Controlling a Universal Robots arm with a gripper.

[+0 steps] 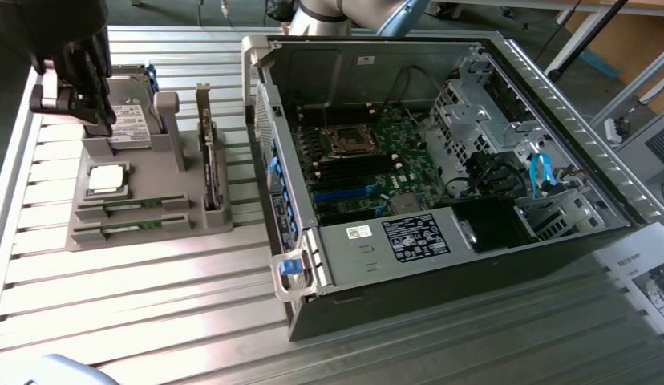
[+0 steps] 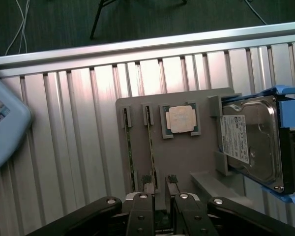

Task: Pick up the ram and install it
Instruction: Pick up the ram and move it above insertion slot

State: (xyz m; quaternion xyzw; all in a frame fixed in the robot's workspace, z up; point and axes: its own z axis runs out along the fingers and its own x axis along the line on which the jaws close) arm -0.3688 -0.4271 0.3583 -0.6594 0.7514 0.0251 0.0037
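The gripper (image 2: 159, 184) is hanging open over the grey holder (image 2: 182, 157). Its two fingers (image 2: 147, 189) are standing apart with nothing between them. In the exterior view it is showing as a dark shape above the holder's far end, cut off by the picture's edge, so its fingers are hard to make out there.

The ram (image 2: 151, 145) is sitting on its edge in a slot of the holder, just beside the square processor chip (image 2: 181, 119). Seen edge-on, it is appearing only as a thin green line, and its chips cannot be told. One of its ends is running behind a fingertip in the wrist view, so whether finger and stick are touching cannot be told. A second stick (image 2: 128, 147) is lying parallel in the next slot, on the side away from the chip.

The hard drive (image 2: 248, 137) is resting in blue rails at the other side of the chip, partly cut off by the picture's edge. The holder is lying on the slatted metal table (image 2: 78, 123). An upright card (image 1: 209, 160) is standing in the holder on the side nearest the open computer case (image 1: 364, 60). Inside the case, the motherboard (image 1: 386, 152) is lying exposed. Its long dark slots are too small to tell whether anything is seated in them.
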